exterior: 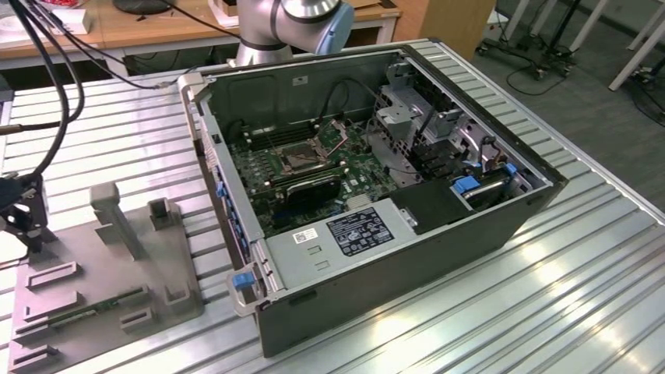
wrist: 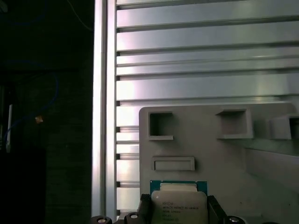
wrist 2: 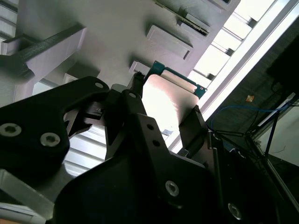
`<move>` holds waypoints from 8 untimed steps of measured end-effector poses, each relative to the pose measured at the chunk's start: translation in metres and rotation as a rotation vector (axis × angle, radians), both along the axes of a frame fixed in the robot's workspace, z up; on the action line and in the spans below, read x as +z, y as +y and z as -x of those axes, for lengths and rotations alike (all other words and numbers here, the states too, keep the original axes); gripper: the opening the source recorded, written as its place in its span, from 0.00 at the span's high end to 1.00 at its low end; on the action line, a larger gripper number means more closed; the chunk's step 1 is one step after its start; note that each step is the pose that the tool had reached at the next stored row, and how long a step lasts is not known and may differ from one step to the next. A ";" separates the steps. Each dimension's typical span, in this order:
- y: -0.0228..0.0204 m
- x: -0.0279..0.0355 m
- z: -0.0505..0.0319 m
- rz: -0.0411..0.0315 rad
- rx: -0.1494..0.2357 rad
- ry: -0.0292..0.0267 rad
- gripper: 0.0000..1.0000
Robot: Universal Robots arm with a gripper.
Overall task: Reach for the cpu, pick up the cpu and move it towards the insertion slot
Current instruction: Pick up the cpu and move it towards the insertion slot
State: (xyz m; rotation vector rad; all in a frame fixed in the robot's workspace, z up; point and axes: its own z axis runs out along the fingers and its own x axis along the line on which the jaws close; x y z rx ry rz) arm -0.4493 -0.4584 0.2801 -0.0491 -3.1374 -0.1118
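Observation:
The cpu (wrist 2: pixel 167 98) is a thin square chip with a pale metal face and a green rim. In both wrist views it sits between the two black fingers of my gripper (wrist 2: pixel 164 106), which is shut on its opposite edges. The cpu (wrist: pixel 180 204) hangs just above the grey plastic fixture plate (wrist: pixel 205 144). In the exterior view my gripper (exterior: pixel 21 222) is at the far left, over that plate's (exterior: pixel 104 296) edge. The insertion slot (exterior: pixel 296 160), a dark square socket in a metal frame, lies on the green board inside the open computer case (exterior: pixel 416 257), well to the exterior view's right of my gripper.
The fixture plate carries upright grey posts (exterior: pixel 117 214) and a long green memory stick (exterior: pixel 99 308). Black cables (exterior: pixel 47 86) hang above my gripper. The case walls stand high around the board. The ribbed metal table (exterior: pixel 561 296) has a drop-off edge close to the plate.

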 end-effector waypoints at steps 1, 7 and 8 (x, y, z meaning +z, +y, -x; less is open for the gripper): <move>0.0000 0.0009 0.0000 0.0000 0.000 -0.0001 0.45; 0.0000 0.0062 0.0000 0.0000 -0.001 0.0000 0.45; 0.0000 0.0071 0.0000 0.0000 -0.002 0.0000 0.45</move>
